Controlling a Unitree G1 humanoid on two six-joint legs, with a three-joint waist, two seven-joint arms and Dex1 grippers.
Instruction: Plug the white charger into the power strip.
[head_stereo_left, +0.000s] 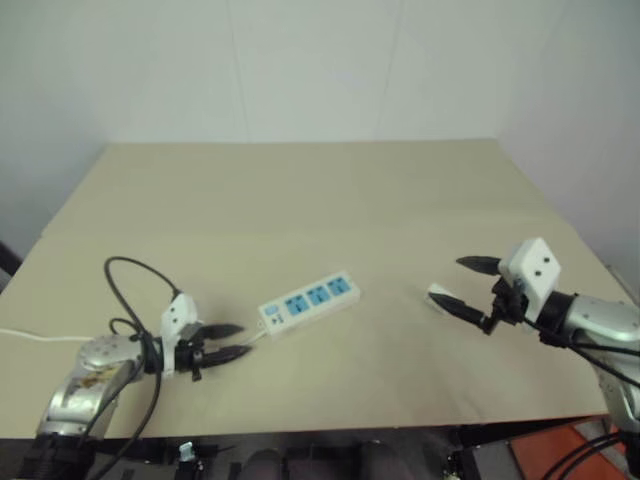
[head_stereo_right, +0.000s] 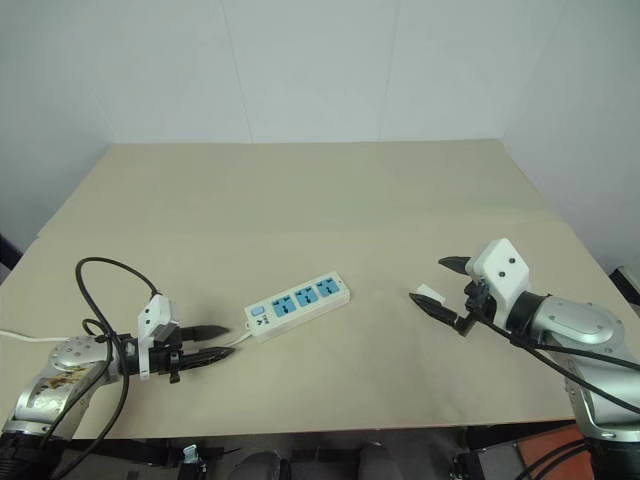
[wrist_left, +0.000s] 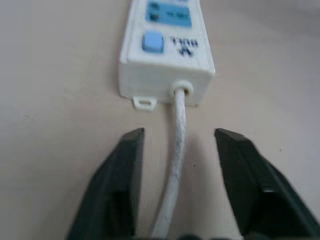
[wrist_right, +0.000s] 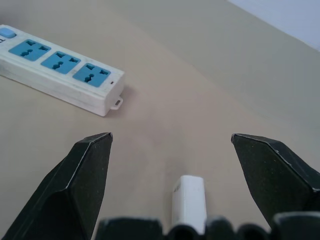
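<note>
Charger (wrist_right: 188, 202): small white block on table, between spread right pincer (head_stereo_right: 445, 286); left pincer (wrist_left: 177, 150) apart.

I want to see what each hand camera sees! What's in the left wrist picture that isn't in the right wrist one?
The left wrist view gives the power strip's cord running between the open left gripper's fingers, and the label beside the switch. The right wrist view gives three blue sockets and the white charger lying on the table between the open right gripper's fingers. Both share the power strip, its blue switch and the tan table.
</note>
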